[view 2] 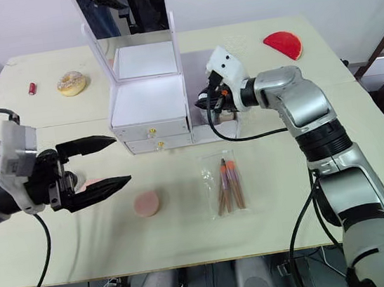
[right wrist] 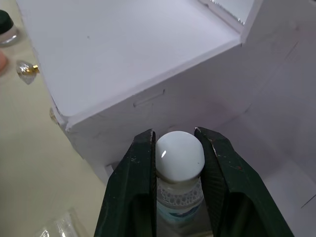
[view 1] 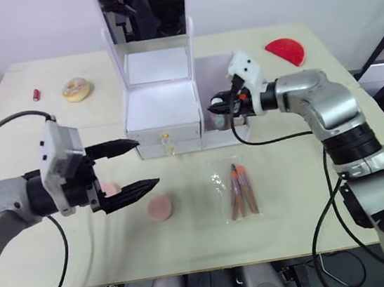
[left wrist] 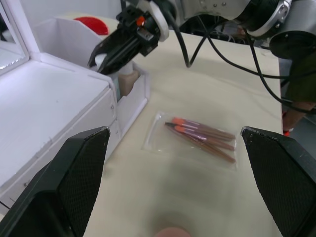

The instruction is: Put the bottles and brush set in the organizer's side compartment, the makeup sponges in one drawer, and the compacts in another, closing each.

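The left tool hangs nearest, well above the front of the bench, its two black fingers spread wide with nothing between them. Just behind its lower finger a pink sponge peeks out, and a second sponge lies a little to the right of the fingertips. Further right on the bench is the brush set, a clear bag of orange-tipped brushes lying flat.

Beyond these stands the white organizer with its mirror lid raised and two drawers with small gold knobs, both pushed in. The right tool reaches into the side compartment at the organizer's right, fingers clamped on the white round cap of a bottle that stands upright inside. In the left wrist view a second, tan bottle shows just beside it in the same compartment.

At the far left of the bench lie a doughnut and a small red tube; a red half-round piece sits at the far right.
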`<act>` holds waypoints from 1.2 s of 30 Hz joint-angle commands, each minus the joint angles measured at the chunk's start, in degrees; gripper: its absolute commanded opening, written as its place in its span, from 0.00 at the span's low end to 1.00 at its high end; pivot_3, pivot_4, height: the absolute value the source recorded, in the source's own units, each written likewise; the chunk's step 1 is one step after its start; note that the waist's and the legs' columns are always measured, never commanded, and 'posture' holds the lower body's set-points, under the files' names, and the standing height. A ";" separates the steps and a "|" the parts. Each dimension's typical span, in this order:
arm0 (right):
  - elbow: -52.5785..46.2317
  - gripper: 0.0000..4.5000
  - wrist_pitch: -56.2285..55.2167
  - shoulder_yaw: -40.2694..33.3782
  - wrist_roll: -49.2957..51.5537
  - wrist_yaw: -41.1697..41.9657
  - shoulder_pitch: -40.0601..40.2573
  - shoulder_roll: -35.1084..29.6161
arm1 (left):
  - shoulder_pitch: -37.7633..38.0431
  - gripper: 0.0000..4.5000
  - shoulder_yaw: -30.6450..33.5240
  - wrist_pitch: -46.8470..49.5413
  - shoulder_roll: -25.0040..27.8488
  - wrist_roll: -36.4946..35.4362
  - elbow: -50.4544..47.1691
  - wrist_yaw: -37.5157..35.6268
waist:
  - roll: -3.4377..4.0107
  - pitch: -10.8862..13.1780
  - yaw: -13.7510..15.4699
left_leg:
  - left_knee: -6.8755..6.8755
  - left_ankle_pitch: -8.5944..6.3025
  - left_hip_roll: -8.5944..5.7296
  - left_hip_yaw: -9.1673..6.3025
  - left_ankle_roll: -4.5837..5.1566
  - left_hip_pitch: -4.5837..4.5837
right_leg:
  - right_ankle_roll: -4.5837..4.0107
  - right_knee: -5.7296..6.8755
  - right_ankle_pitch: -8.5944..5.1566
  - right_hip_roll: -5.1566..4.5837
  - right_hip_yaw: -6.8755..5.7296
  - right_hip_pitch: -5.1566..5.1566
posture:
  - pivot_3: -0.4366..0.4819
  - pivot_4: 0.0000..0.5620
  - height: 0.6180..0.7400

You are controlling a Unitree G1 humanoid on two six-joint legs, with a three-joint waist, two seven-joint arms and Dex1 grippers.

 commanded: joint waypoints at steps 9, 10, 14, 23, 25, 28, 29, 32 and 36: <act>-0.79 0.15 -0.94 -1.57 -2.46 0.32 0.56 0.79 | -1.12 1.00 1.04 0.03 1.04 -1.13 -0.66 0.42 | -0.01 0.00 -0.01 | 0.00 0.00 0.00 0.04 -0.01 0.08 | 0.00 0.02 0.00 0.02 0.06 0.05 | 0.48 0.27 1.00; -0.71 0.26 -1.03 -1.64 -2.51 0.27 0.51 0.84 | -1.21 1.00 0.96 0.03 1.10 -1.11 -0.57 0.42 | -0.01 0.00 -0.01 | -0.01 0.00 0.00 0.04 -0.01 0.09 | 0.00 0.02 0.00 0.02 0.06 0.06 | 0.48 0.27 1.00; -0.96 0.69 -1.29 -2.20 -2.33 0.09 0.55 0.95 | -1.30 1.00 0.72 0.07 1.13 -1.10 -0.52 0.54 | -0.01 0.00 0.01 | -0.01 0.00 0.00 0.04 -0.01 0.11 | 0.00 0.03 0.00 0.03 0.08 0.06 | 0.48 0.27 1.00; -5.01 1.00 0.90 -5.74 -0.11 1.04 -1.37 -0.72 | -1.24 1.00 0.51 0.04 0.99 -0.97 -0.53 0.72 | 0.00 0.00 -0.07 | 0.00 0.01 0.01 0.19 -0.01 0.26 | -0.02 0.06 0.05 0.07 0.26 0.11 | 0.48 0.27 1.00; -6.98 1.00 1.93 -7.13 0.92 2.15 -1.66 -2.13 | -1.06 1.00 0.69 -0.03 0.98 -0.86 -0.43 0.58 | 0.00 0.00 -0.04 | -0.02 0.01 0.01 0.19 -0.01 0.26 | -0.01 0.06 0.06 0.08 0.27 0.10 | 0.48 0.27 1.00; -9.08 1.00 3.17 -8.92 2.49 3.41 -1.69 -3.87 | -0.53 1.00 1.25 0.10 1.08 -0.97 -0.24 0.29 | -0.01 0.00 0.03 | -0.05 0.01 0.01 0.20 -0.01 0.24 | 0.00 0.01 0.06 0.08 0.27 0.10 | 0.48 0.27 1.00; -9.96 1.00 3.72 -10.15 3.44 4.14 -1.53 -4.99 | -0.03 1.00 2.00 0.37 1.23 -1.26 0.12 0.05 | 0.00 0.00 0.03 | -0.05 0.01 0.01 0.21 -0.01 0.24 | 0.00 0.00 0.06 0.08 0.28 0.10 | 0.48 0.27 1.00; -10.64 1.00 5.44 -16.68 6.65 6.97 0.78 -11.45 | 5.58 1.00 8.76 1.20 2.81 1.72 5.04 -3.88 | -0.01 0.01 0.07 | -0.06 0.01 0.01 0.23 -0.01 0.23 | 0.00 -0.02 0.05 0.08 0.29 0.10 | 0.48 0.27 1.00; -9.69 1.00 1.85 -23.05 8.13 12.45 8.81 -20.85 | 14.39 1.00 17.93 -1.14 5.02 9.39 13.73 -11.09 | -0.01 0.01 0.44 | -0.14 0.00 0.02 0.27 0.01 0.15 | -0.11 -0.12 -0.08 0.07 0.26 0.04 | 0.48 0.27 1.00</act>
